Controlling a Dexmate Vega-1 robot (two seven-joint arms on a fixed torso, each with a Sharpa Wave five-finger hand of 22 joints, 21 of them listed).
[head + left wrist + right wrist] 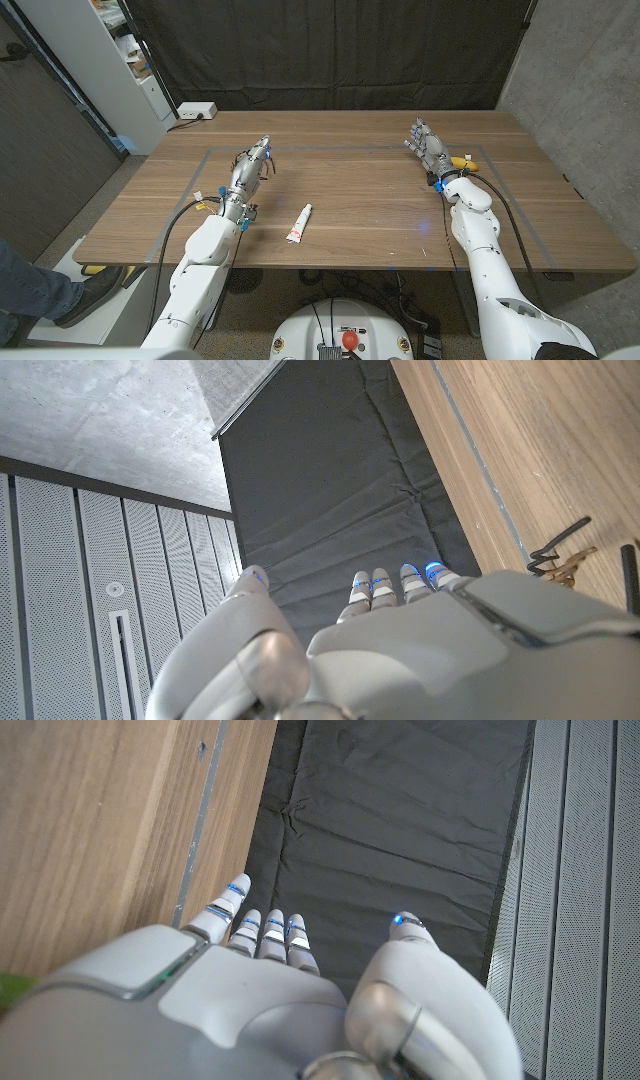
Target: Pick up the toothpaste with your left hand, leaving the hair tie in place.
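A small white toothpaste tube (300, 223) with a red end lies on the wooden table (380, 200), near its front edge and left of the middle. My left hand (252, 165) stands further back and to the left of the tube, fingers stretched out, holding nothing. A small dark thing (270, 168) lies right beside its fingers; in the left wrist view it shows as thin black and brownish pieces (558, 550) on the wood next to my left hand (400, 650). My right hand (427, 146) stands at the back right with fingers straight, and the right wrist view shows my right hand (280, 990) holding nothing.
A taped rectangle (210, 152) marks the tabletop. A white power strip (196, 111) sits by the table's back left corner, beside a white shelf (130, 60). A black curtain (330, 50) hangs behind. A person's leg and shoe (60, 290) show at the lower left.
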